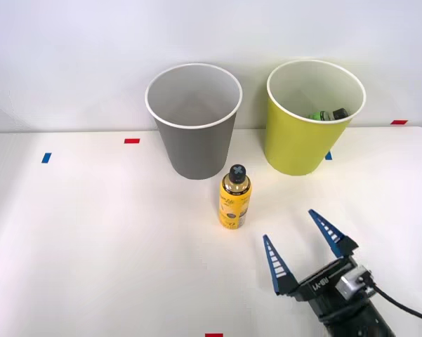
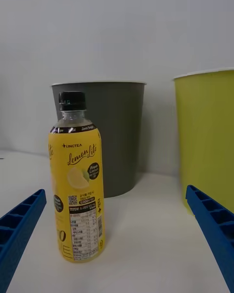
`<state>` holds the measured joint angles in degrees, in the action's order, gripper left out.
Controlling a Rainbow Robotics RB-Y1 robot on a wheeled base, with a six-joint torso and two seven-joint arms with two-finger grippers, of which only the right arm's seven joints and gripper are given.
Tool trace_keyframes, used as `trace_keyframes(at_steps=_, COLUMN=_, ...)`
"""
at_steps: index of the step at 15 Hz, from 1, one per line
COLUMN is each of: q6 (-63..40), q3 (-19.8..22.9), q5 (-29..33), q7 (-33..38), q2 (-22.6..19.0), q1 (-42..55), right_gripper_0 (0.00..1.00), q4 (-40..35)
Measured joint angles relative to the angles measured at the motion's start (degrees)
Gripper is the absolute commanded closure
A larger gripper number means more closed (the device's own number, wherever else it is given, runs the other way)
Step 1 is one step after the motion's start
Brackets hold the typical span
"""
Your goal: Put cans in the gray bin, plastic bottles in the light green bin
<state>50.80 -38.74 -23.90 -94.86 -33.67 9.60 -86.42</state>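
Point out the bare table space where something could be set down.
The table is bare left of the yellow bottle and gray bin, out to the blue tape mark. It is crowded between that bottle, the light green bin and the open tool.

Bottle (image 1: 234, 201): glossy plastic, printed yellow label. Gray bin (image 1: 194, 126), light green bin (image 1: 305, 123): smooth matt. Counter (image 1: 91, 239): smooth white.
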Motion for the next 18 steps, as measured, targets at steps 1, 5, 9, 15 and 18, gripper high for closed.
trace_keyframes(at_steps=1, q6=-1.5, q3=-0.9, q5=-0.6, q7=-0.1, q2=0.2, q1=-1.5, right_gripper_0=0.00, q4=0.0)
trace_keyframes(at_steps=5, q6=-4.0, q3=-5.5, q5=-5.5, q7=-1.3, q2=0.9, q1=-6.9, right_gripper_0=0.00, q4=0.0)
trace_keyframes(at_steps=9, q6=-8.0, q3=-5.6, q5=-6.5, q7=-1.7, q2=2.6, q1=-10.0, right_gripper_0=0.00, q4=0.0)
trace_keyframes(at_steps=15, q6=-17.5, q3=-4.8, q5=-8.5, q7=-1.7, q2=5.3, q1=-15.4, right_gripper_0=0.00, q4=0.0)
trace_keyframes(at_steps=18, q6=-21.6, q3=-4.1, q5=-9.4, q7=-1.8, q2=7.1, q1=-17.8, right_gripper_0=0.00, q4=0.0)
